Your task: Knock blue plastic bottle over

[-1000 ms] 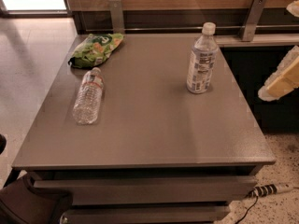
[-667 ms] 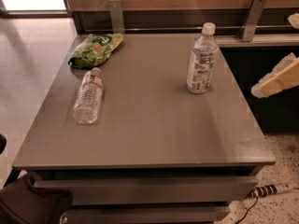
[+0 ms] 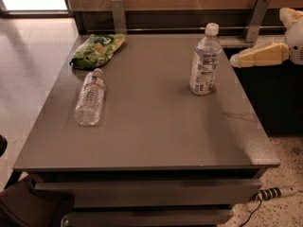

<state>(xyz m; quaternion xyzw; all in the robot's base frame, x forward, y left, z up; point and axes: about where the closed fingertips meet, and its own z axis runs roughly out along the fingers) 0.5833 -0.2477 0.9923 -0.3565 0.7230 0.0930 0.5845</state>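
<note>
The blue plastic bottle (image 3: 204, 63) stands upright on the right rear part of the grey table (image 3: 156, 131). It is clear, with a white cap and a white-and-bluish label. My gripper (image 3: 258, 38) hangs at the right edge of the view, just past the table's right side and level with the bottle's upper half. Its cream fingers (image 3: 260, 55) are wide apart, the lower one pointing left at the bottle. The gripper is open and holds nothing.
A ribbed clear bottle (image 3: 91, 97) with a red-white label lies on its side at the table's left. A green snack bag (image 3: 97, 48) lies at the back left corner. Metal brackets (image 3: 258, 15) stand along a wooden rail behind. A power strip (image 3: 277, 193) lies on the floor.
My gripper has moved down and left, from beside the table's right edge towards the bottle's upper half. The bottle still stands; nothing else has moved.
</note>
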